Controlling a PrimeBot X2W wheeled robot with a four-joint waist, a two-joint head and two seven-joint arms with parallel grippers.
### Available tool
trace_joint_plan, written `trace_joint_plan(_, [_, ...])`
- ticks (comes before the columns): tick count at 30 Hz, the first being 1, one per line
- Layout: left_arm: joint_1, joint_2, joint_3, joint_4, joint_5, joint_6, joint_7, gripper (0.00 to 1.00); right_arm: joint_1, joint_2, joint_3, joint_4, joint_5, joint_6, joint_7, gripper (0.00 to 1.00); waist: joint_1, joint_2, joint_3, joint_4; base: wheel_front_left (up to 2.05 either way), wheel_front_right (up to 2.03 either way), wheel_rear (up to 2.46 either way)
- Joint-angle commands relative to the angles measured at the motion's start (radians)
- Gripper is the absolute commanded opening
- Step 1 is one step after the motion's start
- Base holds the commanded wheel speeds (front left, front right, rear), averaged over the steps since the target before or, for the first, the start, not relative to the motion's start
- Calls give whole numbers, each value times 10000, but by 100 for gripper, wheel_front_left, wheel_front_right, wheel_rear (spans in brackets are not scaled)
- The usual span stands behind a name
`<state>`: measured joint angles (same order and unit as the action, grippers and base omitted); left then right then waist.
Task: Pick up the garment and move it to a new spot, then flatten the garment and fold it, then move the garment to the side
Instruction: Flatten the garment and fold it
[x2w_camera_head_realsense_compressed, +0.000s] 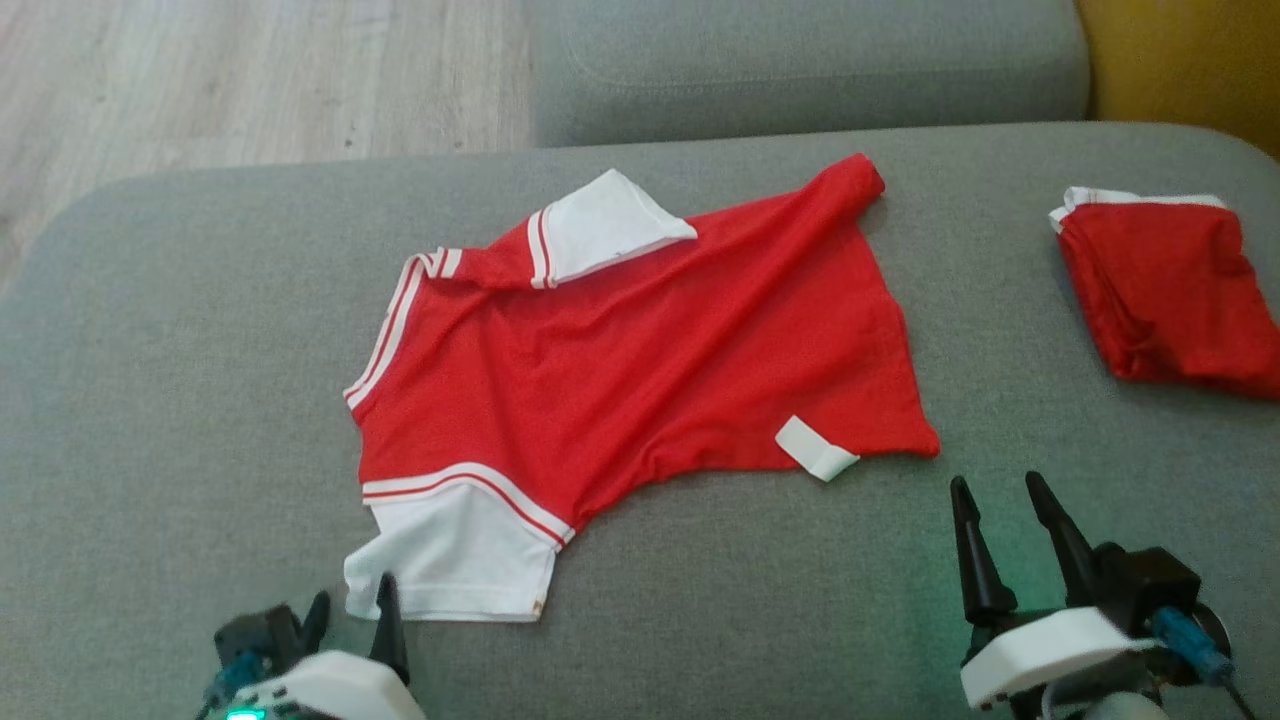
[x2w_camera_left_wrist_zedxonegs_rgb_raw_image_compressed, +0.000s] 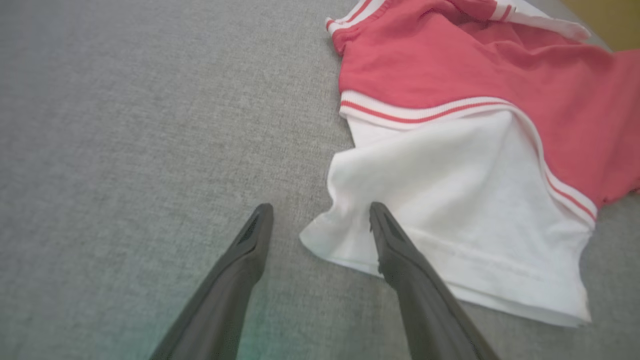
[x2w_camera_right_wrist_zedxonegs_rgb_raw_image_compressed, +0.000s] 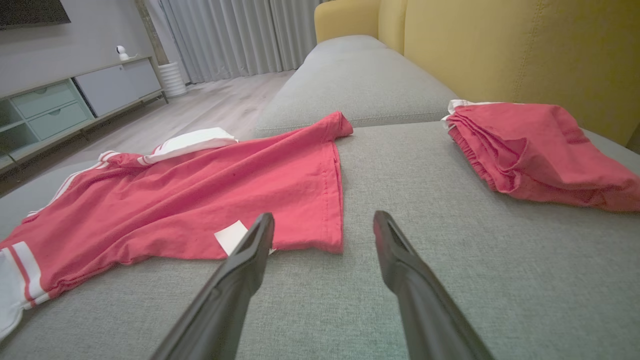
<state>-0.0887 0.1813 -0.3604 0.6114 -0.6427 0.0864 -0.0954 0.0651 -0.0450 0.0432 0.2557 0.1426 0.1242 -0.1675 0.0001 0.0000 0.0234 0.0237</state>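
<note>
Red jersey shirt (x2w_camera_head_realsense_compressed: 640, 340) with two white sleeves, striped trim and one white tag lies spread and creased mid grey woven sofa seat (x2w_camera_head_realsense_compressed: 180, 350). One folded red garment (x2w_camera_head_realsense_compressed: 1170, 290) at seat's right end. Left hand (x2w_camera_head_realsense_compressed: 353, 590) and right hand (x2w_camera_head_realsense_compressed: 996, 482) both wide, empty, at seat's near edge.

Left gripper (x2w_camera_head_realsense_compressed: 353, 590), right gripper (x2w_camera_head_realsense_compressed: 997, 480): white housings (x2w_camera_head_realsense_compressed: 1040, 650), 2 dark fingers (x2w_camera_head_realsense_compressed: 975, 560)
</note>
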Motion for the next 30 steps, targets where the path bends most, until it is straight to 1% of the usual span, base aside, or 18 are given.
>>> trace_joint_plan(1, [-611,111,347,-126,-64,-41,-153,100,-573,-53,176,-366,-96,65,1,100,-1,0,74,-26,0,0,0])
trace_joint_plan(5, [-889,31,192,262,-60,-277,-136,100,-691,-53,115,-304,-207,65,128,100,-1,0,241,-48,0,0,0])
trace_joint_plan(6, [-941,-9,151,320,-53,-321,-153,90,-752,-53,14,-256,-272,65,172,100,-1,0,271,-41,0,0,0])
trace_joint_plan(7, [-986,-52,110,357,-43,-356,-183,43,-823,-53,-126,-197,-350,65,230,100,-1,0,311,-24,0,0,0])
trace_joint_plan(8, [-1018,-91,73,384,-38,-392,-212,28,-906,-53,-261,-120,-414,65,312,100,-1,0,337,-6,0,0,0])
trace_joint_plan(9, [-1037,-122,39,401,-29,-417,-240,0,-1006,-53,-381,-24,-463,65,408,100,-1,0,359,17,0,0,0])
trace_joint_plan(12, [-1058,-166,-47,346,24,-454,-368,0,-1392,-53,-653,352,-544,65,767,100,-1,0,428,146,0,0,0])
trace_joint_plan(16, [-1005,-170,-101,34,105,-408,-611,0,-2080,-53,-751,1110,-690,65,1162,100,-1,0,560,378,0,0,0])
trace_joint_plan(22, [-835,-120,-161,-816,226,-248,-841,0,-3156,-53,-1033,2830,-1018,65,1518,100,-1,0,812,878,0,0,0])
trace_joint_plan(26, [-697,-93,-231,-1439,278,-118,-805,0,-3650,-53,-1037,3946,-1340,65,1620,100,-1,0,963,1167,0,0,0])
trace_joint_plan(29, [-586,-52,-271,-1799,295,-25,-729,0,-3880,-53,-920,4601,-1269,65,1657,100,-1,0,1007,1280,0,0,0])
trace_joint_plan(30, [-546,-36,-275,-1902,298,10,-715,0,-3941,-53,-845,4774,-1186,65,1650,81,-1,0,1010,1304,0,0,0])
